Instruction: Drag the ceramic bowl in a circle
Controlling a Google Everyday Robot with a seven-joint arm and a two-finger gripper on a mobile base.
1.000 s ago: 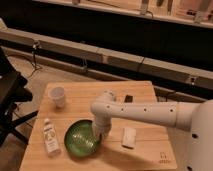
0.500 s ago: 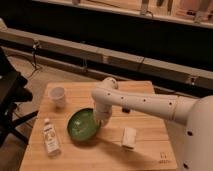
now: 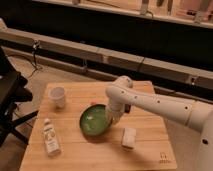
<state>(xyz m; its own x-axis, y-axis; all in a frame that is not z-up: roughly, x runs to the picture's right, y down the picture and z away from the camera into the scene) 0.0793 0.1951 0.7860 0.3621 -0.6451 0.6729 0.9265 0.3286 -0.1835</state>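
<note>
The ceramic bowl [image 3: 93, 120] is round, shallow and glossy green with a dark rim. It sits on the wooden table [image 3: 75, 157] near the middle. My white arm comes in from the right, bends at an elbow above the table and reaches down. My gripper [image 3: 113, 118] is at the bowl's right rim and touches it there. The arm's end hides the right edge of the bowl.
A small white cup [image 3: 58, 96] stands at the table's back left. A clear bottle [image 3: 50, 138] with a white label stands at the front left. A small white block [image 3: 129, 137] lies right of the bowl. A dark object [image 3: 128, 107] lies behind the arm. A black chair [image 3: 10, 95] stands at the left.
The bowl has slid from the front left of the table toward the back and right, away from the bottle. My gripper has moved with it, staying at its right rim.
</note>
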